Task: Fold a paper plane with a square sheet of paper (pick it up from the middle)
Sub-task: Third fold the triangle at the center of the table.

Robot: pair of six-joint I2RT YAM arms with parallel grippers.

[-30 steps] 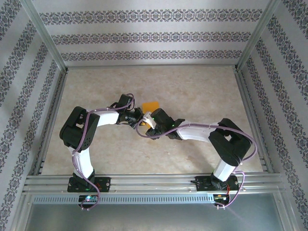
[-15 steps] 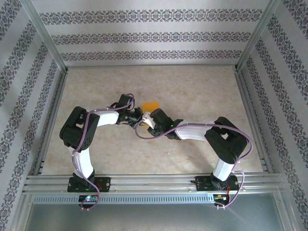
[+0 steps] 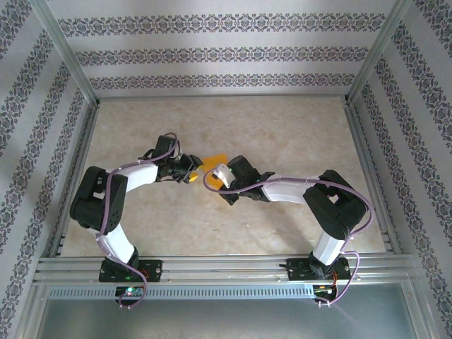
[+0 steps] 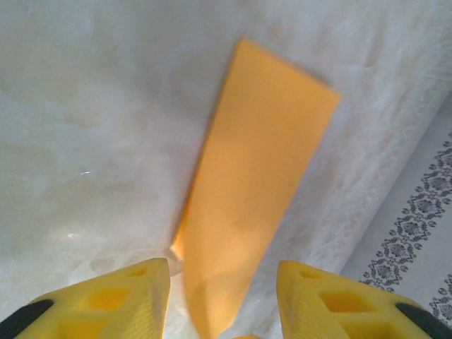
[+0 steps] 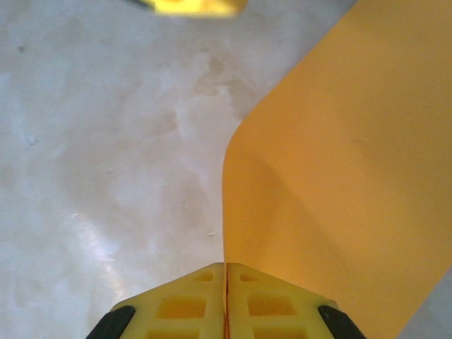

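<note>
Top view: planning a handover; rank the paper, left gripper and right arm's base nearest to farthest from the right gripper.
1. The paper, pinched in the right gripper.
2. The left gripper, to its left.
3. The right arm's base, at the near edge.

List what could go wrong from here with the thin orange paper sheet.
1. The right gripper is shut on an edge of the thin bright orange sheet of paper, which curves beside the pinch; a pull could tear or crumple it.
2. The left gripper stands open just clear of the sheet, so that single pinch may let it swing or slip.
3. The grippers sit close together and might collide.
</note>
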